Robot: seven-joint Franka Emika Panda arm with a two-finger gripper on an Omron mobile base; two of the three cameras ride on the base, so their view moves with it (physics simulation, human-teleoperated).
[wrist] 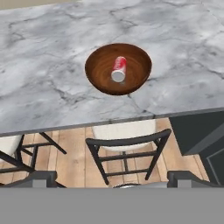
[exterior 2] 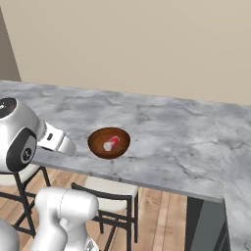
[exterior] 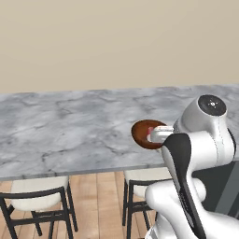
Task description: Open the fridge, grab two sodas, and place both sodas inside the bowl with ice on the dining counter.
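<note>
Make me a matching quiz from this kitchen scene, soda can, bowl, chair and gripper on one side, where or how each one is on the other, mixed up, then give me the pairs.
Things:
1. soda can
2. bowl
3. chair
4. gripper

Places or states:
A. on the dining counter, near its edge
B. open, holding nothing
C. lying on its side in the bowl
D. on the wooden floor, partly under the counter

Pairs: 1-C, 2-A, 3-D, 4-B
</note>
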